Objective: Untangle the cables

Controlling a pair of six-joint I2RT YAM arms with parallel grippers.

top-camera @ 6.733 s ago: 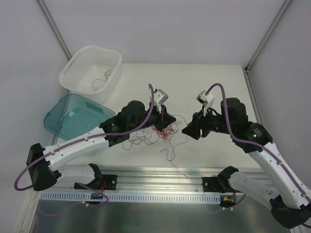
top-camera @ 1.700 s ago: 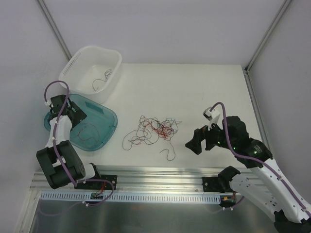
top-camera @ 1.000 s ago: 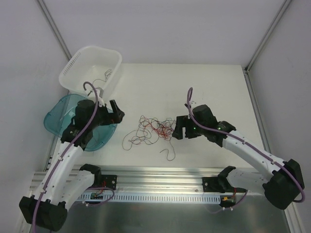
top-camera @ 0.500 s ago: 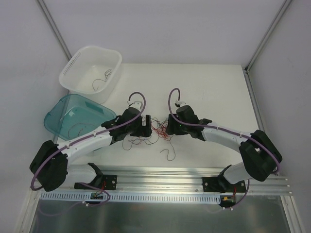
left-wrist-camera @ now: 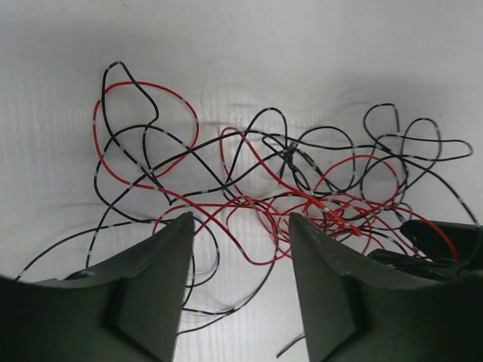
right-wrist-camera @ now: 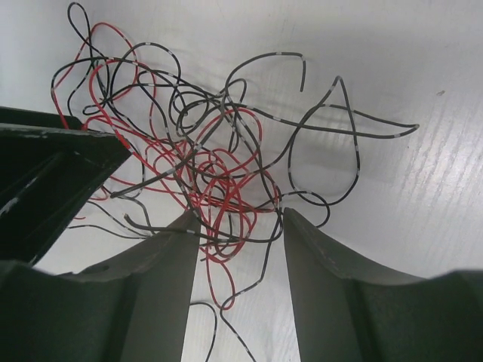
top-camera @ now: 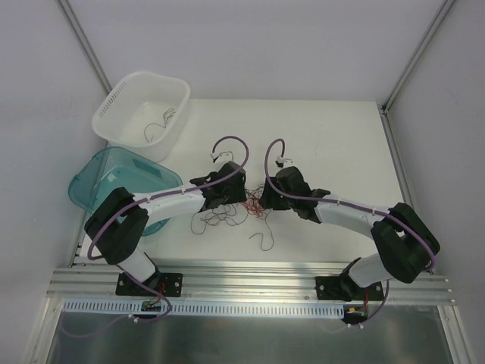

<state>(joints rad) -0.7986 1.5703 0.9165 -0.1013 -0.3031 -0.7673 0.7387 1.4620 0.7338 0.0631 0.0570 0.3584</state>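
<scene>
Both arms are down at the cables [top-camera: 246, 206], that red-and-black tangle mid-table, left gripper [left-wrist-camera: 240, 226] at its 9 o'clock, right gripper [right-wrist-camera: 240, 222] at 3 o'clock, jaws half open with nothing pinched yet, so looks like the grab step, next: clamp separate strands and pull apart.
</scene>
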